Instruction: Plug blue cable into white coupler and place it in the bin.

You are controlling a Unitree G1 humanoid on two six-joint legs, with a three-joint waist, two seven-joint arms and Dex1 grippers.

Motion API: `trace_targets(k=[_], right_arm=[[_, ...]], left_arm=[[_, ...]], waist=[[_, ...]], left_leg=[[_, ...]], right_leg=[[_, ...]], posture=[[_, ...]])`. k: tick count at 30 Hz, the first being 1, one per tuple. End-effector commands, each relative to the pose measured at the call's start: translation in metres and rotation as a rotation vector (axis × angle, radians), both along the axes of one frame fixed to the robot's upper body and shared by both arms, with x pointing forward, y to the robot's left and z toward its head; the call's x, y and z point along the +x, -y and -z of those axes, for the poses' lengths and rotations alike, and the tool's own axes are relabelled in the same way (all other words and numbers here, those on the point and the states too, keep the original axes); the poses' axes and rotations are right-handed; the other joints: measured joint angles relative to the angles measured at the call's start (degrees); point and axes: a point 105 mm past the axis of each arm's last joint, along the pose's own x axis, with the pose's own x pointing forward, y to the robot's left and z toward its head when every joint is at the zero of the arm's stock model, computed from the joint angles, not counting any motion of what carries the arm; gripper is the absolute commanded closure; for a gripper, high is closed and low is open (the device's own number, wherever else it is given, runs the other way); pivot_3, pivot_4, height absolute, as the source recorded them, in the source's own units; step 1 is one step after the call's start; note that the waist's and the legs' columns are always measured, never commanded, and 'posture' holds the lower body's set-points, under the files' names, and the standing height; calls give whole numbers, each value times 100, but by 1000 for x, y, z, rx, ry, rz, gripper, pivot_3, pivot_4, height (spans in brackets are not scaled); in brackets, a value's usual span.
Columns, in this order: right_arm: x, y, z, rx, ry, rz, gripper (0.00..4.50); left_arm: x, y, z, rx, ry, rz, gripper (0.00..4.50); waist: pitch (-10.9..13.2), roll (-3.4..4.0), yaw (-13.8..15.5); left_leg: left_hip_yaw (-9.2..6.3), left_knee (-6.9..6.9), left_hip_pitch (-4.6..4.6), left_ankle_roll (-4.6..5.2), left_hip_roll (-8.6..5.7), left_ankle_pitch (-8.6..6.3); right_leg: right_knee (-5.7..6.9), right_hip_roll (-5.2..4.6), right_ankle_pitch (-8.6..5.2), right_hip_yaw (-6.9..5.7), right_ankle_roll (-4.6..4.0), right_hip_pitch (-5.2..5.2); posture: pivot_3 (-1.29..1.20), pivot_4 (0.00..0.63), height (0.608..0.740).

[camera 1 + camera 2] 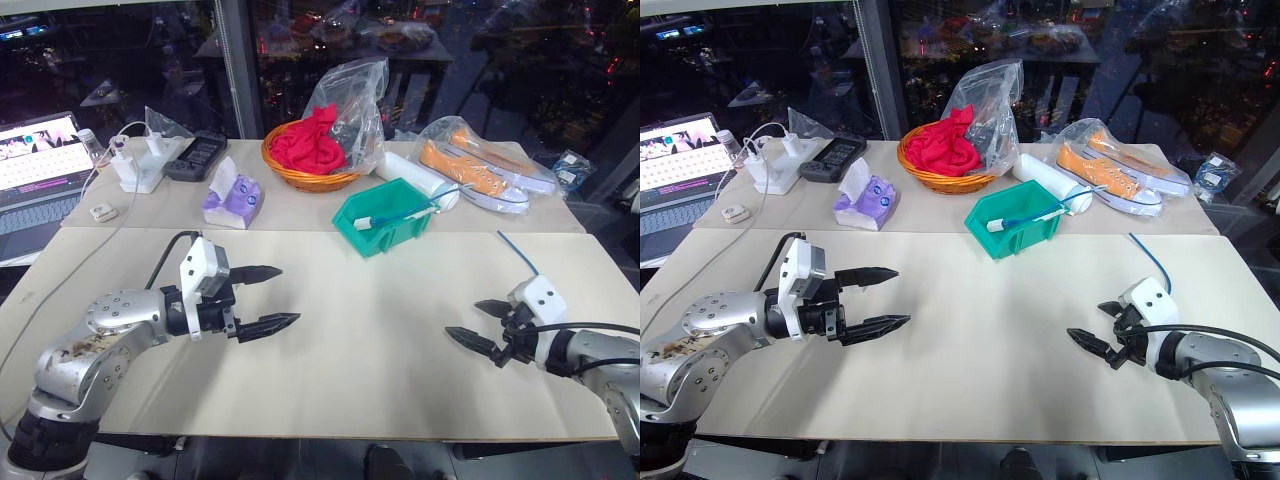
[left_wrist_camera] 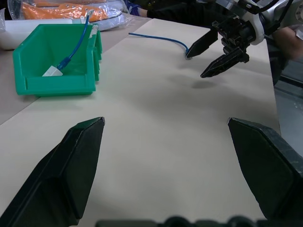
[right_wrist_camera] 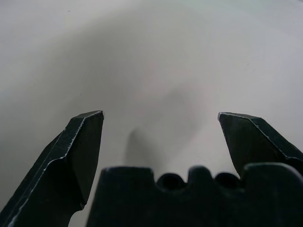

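The teal bin [image 1: 392, 233] stands just beyond the middle of the table. Inside it lies a blue cable [image 2: 75, 43] with a white coupler [image 1: 363, 223] at its lower end. A second blue cable [image 1: 518, 251] lies loose on the table at the right; its near end is hidden behind my right gripper [image 1: 462, 318]. That gripper hovers low over the table, open and holding nothing. My left gripper [image 1: 288, 295] is open too and hangs above the table at the left, pointing across toward the right one, well short of the bin.
Along the back table stand an orange wicker basket [image 1: 300, 178] with red cloth, a purple tissue pack [image 1: 233, 200], a white power strip [image 1: 140, 168], a white roll [image 1: 412, 172] and bagged orange shoes [image 1: 480, 168]. A laptop [image 1: 35, 175] sits at the far left.
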Motion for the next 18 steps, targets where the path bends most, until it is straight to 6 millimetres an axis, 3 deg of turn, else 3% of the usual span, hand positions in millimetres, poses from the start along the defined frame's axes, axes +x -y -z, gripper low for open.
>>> trace_targets(k=[1, 5, 9, 13, 18], right_arm=[[5, 4, -27, -144, 60, -56, 0], [34, 24, -84, -641, 64, -180, 0], [63, 37, -109, -941, 43, -237, 0], [87, 37, -108, -1087, 2, -330, 0], [101, 59, -82, -1323, -162, -451, 0]], left_arm=[[-5, 6, -4, -5, 20, 41, 23], [-5, 12, 2, -14, 3, 60, 23], [-4, 14, 5, -22, -2, 65, 23], [-3, 18, 6, -28, -7, 73, 23], [-7, 21, 8, -42, -13, 74, 23]], waist=[[0, 0, -1], [64, 97, -64], [65, 77, -107], [69, 54, -169], [74, 61, -160]], left_leg=[[0, 0, 0, 0, 0, 0], [29, 20, -8, -4, -20, 5], [25, 0, 15, 1, -17, 9], [31, 11, -12, -35, -18, 26], [31, 8, -35, -38, -18, 28]], right_leg=[[0, 0, 0, 0, 0, 0], [-13, -1, 17, 63, 20, -10], [-1, 1, 4, 57, 26, -4], [-21, 0, 5, 64, 37, -14], [-16, -3, 4, 47, 34, -27]], posture=[[0, 150, 728], [0, 150, 728], [0, 150, 728], [0, 150, 728], [0, 150, 728]])
